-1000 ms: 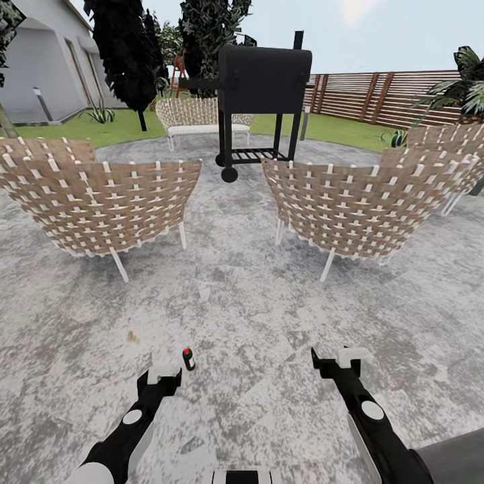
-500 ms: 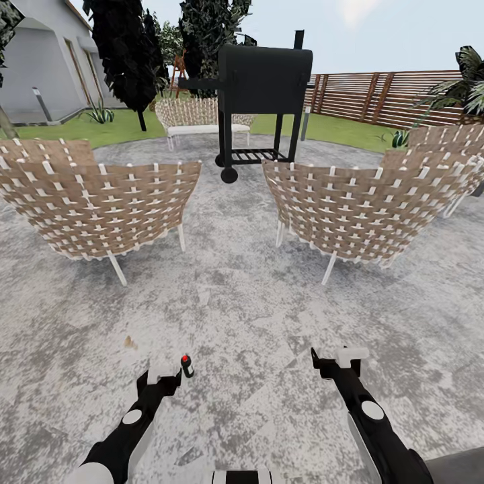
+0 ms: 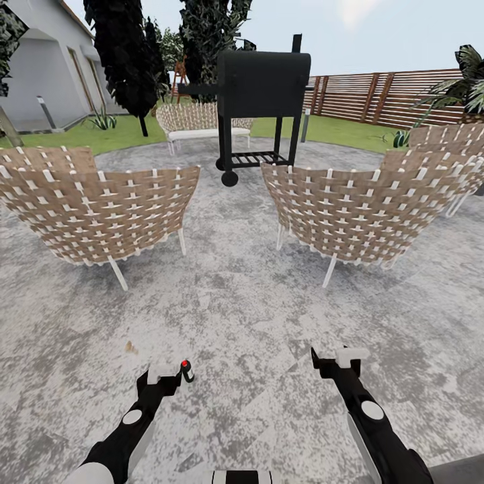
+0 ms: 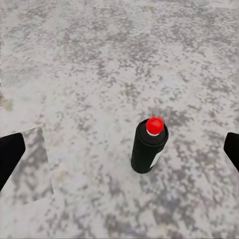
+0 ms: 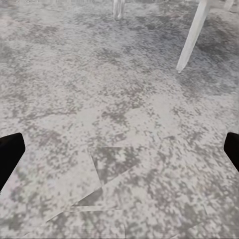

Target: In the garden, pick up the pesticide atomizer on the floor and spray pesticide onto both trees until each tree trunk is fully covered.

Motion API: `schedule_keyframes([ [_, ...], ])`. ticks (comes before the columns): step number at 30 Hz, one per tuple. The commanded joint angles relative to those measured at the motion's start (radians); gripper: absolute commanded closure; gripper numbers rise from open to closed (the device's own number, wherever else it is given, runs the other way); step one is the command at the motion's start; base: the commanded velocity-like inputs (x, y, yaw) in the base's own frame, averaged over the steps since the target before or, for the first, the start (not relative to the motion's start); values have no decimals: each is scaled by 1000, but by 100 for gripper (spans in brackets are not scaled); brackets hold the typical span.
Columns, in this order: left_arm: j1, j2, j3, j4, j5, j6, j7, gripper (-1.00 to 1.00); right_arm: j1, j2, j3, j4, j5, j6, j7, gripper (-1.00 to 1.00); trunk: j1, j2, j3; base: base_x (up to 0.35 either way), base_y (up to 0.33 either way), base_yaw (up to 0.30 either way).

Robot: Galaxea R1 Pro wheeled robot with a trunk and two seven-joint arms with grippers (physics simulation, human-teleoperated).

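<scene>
The pesticide atomizer (image 3: 187,370), a small black can with a red cap, stands upright on the grey stone paving. My left gripper (image 3: 161,376) hangs just beside it, to its left in the head view. In the left wrist view the atomizer (image 4: 149,147) stands on the floor ahead of the left gripper (image 4: 121,152), whose fingers are spread wide and hold nothing. My right gripper (image 3: 335,356) is open over bare paving, also seen as the right gripper (image 5: 121,152) with nothing between its fingers. A leaning grey-brown tree trunk (image 3: 7,126) shows at the far left edge.
Two woven chairs (image 3: 101,205) (image 3: 359,212) stand ahead left and right with a gap between them. Beyond are a black grill (image 3: 262,87), a woven bench (image 3: 202,121), narrow dark trees (image 3: 124,54), lawn (image 3: 336,131), slat fence (image 3: 383,94) and a house (image 3: 47,67).
The whole view has shifted a little, so the camera moved. The atomizer now sits lower in the picture and closer to my left gripper. Both grippers stay open.
</scene>
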Motion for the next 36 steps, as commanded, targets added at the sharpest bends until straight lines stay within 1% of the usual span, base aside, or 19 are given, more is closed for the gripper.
schedule_keyframes([
  [1,0,0,1,0,0,0,0,-100,0,0,0,0,0,0,0,-100,0,0,0,14,0,0],
  [11,0,-1,1,0,0,-2,0,-100,0,0,0,0,0,0,0,-100,0,0,0,153,-97,0],
  [16,2,-1,2,0,-1,-35,-1,-100,0,0,0,0,0,1,0,-100,0,0,0,28,-17,0],
  [19,2,-1,2,0,-1,-44,0,-100,0,0,0,0,0,0,0,-100,0,0,0,24,-9,0],
  [25,2,-2,2,1,-2,-47,-1,-100,0,1,0,0,0,1,0,-100,0,0,0,149,-89,0],
  [36,0,-2,3,2,-2,-48,-1,-100,0,2,0,0,0,1,0,-100,0,0,0,59,-31,0],
])
